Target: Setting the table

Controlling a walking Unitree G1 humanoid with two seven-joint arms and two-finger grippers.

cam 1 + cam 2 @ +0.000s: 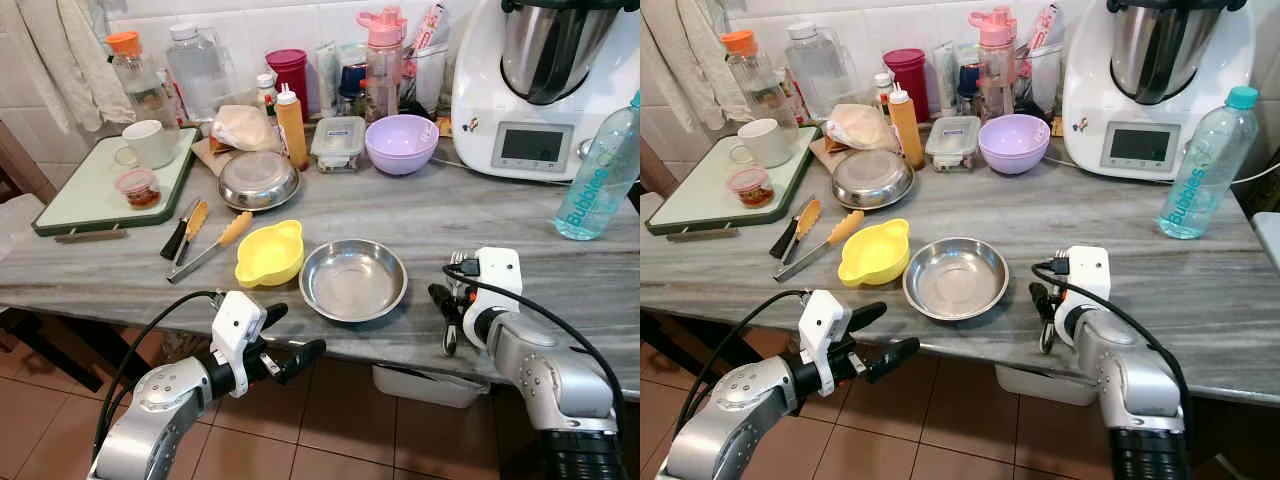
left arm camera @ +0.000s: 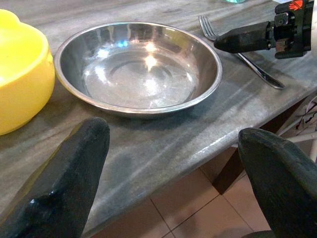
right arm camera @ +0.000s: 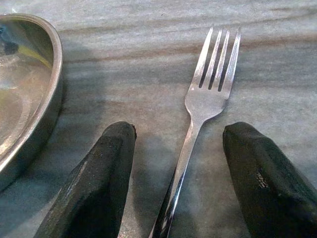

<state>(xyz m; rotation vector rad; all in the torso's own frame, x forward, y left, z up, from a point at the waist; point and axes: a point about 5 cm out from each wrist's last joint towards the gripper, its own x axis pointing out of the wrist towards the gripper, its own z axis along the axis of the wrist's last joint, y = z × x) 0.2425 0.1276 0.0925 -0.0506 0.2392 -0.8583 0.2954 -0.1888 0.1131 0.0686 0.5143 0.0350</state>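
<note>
On the grey marble countertop (image 1: pixel 520 235) a shallow steel plate (image 1: pixel 353 279) sits near the front edge, with a yellow two-handled bowl (image 1: pixel 269 252) touching or just beside it on the robot's left. To the plate's right lies a fork (image 3: pixel 207 104), flat on the stone, tines pointing away from the robot and handle toward the edge. The right gripper (image 3: pixel 185 183) is low over that handle with its two black fingers (image 3: pixel 96 178) spread wide — one on each side of the handle, neither one touching the metal. The left gripper (image 1: pixel 285 350) hangs just off the counter's front edge, below the yellow bowl and plate, its fingers also spread apart and holding nothing; its wrist view looks across the plate to the fork and the right gripper beyond. Further back, tongs with orange tips (image 1: pixel 205 245) lie left of the yellow bowl, and behind them a second steel plate (image 1: pixel 258 179) rests beside a green tray (image 1: pixel 95 185) carrying a white mug (image 1: pixel 148 142) and a small lidded tub (image 1: pixel 138 186). Along the tiled wall stand a lilac bowl (image 1: pixel 401 143), a squeeze bottle (image 1: pixel 291 125), a white kitchen machine (image 1: pixel 540 80) and — nearer the right end — a clear blue-tinted water bottle (image 1: pixel 602 175).
</note>
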